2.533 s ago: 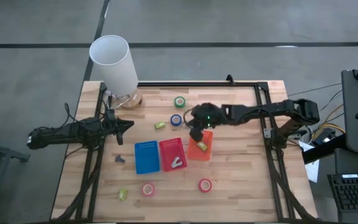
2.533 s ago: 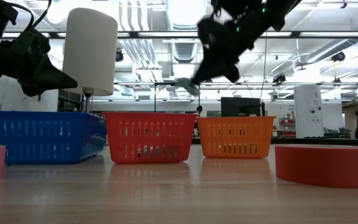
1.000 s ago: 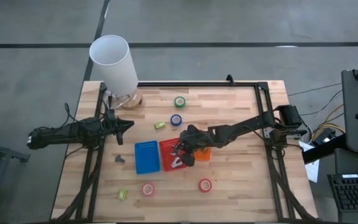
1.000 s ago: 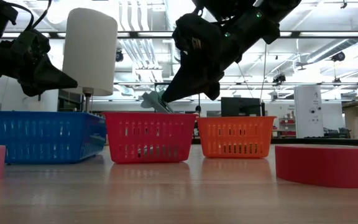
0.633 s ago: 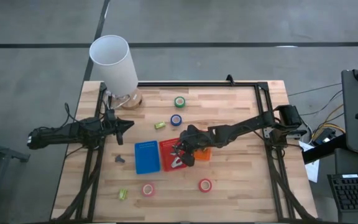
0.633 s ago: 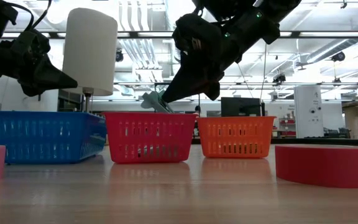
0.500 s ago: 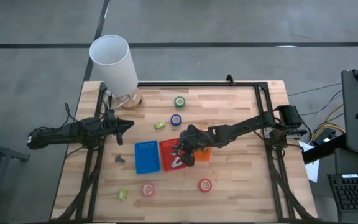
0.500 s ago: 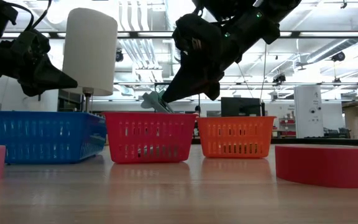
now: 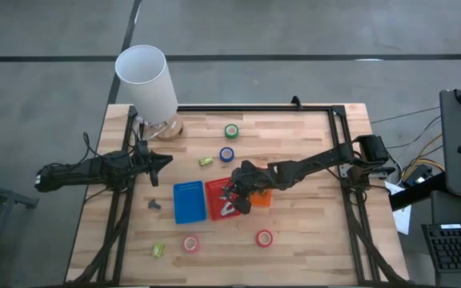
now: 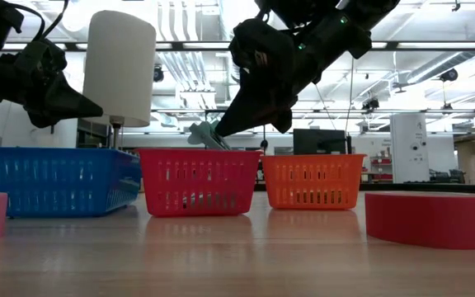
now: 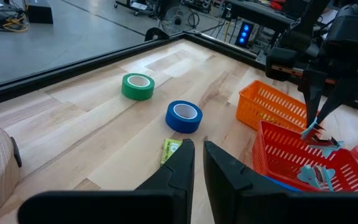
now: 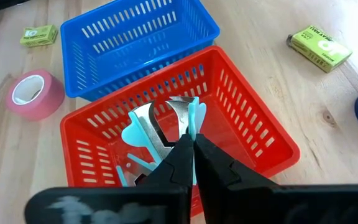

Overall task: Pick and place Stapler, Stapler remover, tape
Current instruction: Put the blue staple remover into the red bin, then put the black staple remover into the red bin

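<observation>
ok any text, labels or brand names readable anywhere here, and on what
None can be read.
Yellow-green box near the red basket: dark print on its top, too blurred to read.
Second yellow-green box beside the blue basket: print too small to read.
Tape rolls, baskets, white cylinder: no text visible.

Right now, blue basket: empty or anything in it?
Empty as far as shown. The right wrist view shows bare slotted floor in the blue basket; its near end is hidden by the red basket.
</observation>
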Robot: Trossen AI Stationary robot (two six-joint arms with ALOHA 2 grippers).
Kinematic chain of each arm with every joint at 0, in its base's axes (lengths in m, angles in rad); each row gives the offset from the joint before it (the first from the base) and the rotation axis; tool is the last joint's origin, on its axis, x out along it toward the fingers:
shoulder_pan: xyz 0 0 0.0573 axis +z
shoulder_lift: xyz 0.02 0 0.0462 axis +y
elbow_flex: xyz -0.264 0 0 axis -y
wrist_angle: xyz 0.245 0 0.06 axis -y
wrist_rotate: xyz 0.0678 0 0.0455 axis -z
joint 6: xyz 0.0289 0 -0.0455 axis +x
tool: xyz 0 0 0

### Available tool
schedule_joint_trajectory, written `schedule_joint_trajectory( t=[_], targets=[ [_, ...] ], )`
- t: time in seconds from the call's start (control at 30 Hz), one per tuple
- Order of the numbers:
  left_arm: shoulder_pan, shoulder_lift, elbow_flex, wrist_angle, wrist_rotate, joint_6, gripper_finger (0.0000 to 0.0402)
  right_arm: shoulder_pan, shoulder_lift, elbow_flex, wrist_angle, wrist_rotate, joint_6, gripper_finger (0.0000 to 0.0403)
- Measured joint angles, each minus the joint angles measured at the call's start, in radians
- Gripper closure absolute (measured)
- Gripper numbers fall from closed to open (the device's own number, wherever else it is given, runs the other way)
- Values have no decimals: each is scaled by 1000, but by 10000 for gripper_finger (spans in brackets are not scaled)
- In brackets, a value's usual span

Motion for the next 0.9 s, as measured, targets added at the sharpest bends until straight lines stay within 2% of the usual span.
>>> schedule_joint_trajectory(
  t=[0.1,0.5,0.9],
  targets=[
    [0,0,0,0,0,0,364,1,0,0,0,0,0,379],
    [0,0,0,0,0,0,364,2,0,0,5,0,2,274],
    [0,0,0,0,0,0,364,2,0,0,6,0,-1,241]
  ],
)
